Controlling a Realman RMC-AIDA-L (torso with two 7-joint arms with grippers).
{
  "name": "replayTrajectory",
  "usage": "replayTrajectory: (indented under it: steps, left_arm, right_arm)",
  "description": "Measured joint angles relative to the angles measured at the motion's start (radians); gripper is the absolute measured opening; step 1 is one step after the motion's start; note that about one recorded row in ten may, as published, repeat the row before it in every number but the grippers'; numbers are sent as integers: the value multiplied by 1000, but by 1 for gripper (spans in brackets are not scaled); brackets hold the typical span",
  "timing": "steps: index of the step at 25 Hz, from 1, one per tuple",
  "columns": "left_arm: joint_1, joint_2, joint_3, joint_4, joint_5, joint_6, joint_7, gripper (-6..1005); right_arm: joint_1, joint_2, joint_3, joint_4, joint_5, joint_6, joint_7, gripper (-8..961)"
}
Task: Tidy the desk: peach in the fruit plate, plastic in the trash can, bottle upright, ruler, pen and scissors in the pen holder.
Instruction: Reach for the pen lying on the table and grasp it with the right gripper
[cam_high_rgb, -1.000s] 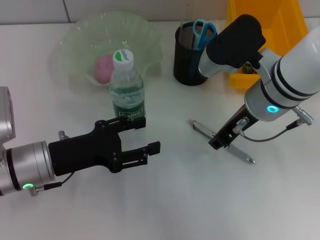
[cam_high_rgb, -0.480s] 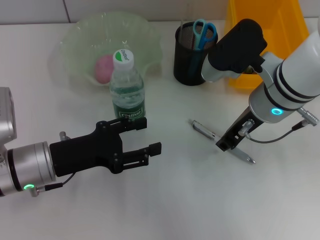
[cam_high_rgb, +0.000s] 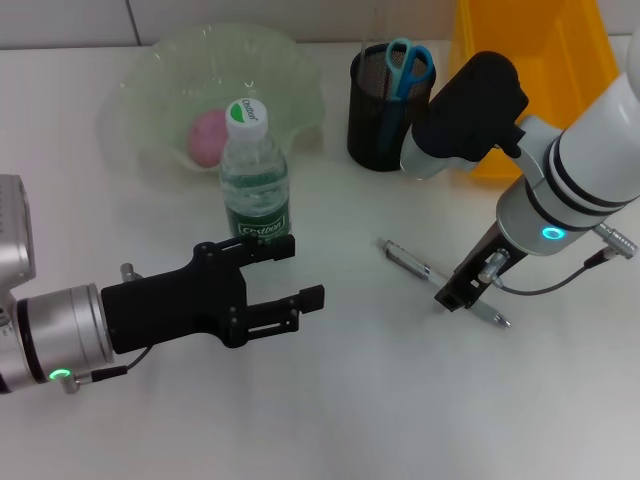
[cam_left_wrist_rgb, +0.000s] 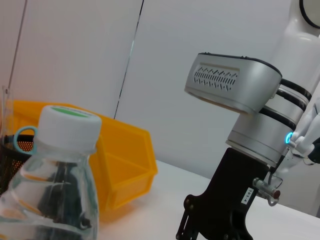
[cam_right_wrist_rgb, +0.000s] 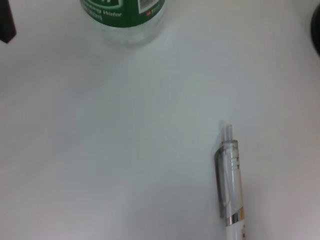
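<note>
The desk (cam_high_rgb: 350, 400) is seen from the head view as a white surface carrying most of the task's things already in place. The yellow bin (cam_high_rgb: 530, 60) stands at the far right edge, and the pale green fruit plate (cam_high_rgb: 290, 75) at the far left holds the peach (cam_high_rgb: 208, 135). The water bottle (cam_high_rgb: 254, 180) is standing upright just in front of that plate, its white cap uppermost. The black mesh pen holder (cam_high_rgb: 372, 120) sits between plate and bin, with blue-handled scissors (cam_high_rgb: 408, 62) already lodged in it. The left gripper (cam_high_rgb: 285, 278) is held low over the desk near the bottle's base, its fingers apart and clamped on nothing. The right gripper (cam_high_rgb: 455, 297) is lowered close to the desk on the right side; it is partly open. The pen (cam_high_rgb: 440, 280) is the thing not yet stowed: it lies flat on the desk, its long axis running diagonally from its end nearer the pen holder toward the near right, and it passes directly beneath the right gripper. The right arm is judged much the nearer, so the pick is expected from it, with the fingers set across the pen's axis.
</note>
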Motion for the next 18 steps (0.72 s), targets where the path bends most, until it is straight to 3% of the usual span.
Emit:
replayTrajectory:
  steps: [8,12,18]
  left_arm:
    - [0,0,0,0,0,0,1,756]
    - [0,0,0,0,-1,0,1,756]
    - [1,0,0,-2,-2,1,1,756]
  right_arm:
    - [1,1,-6,7,3,6,-1,304]
    - [1,1,-8,16,4,12,-1,137]
    - [0,2,-8,17,4,14,-3,91]
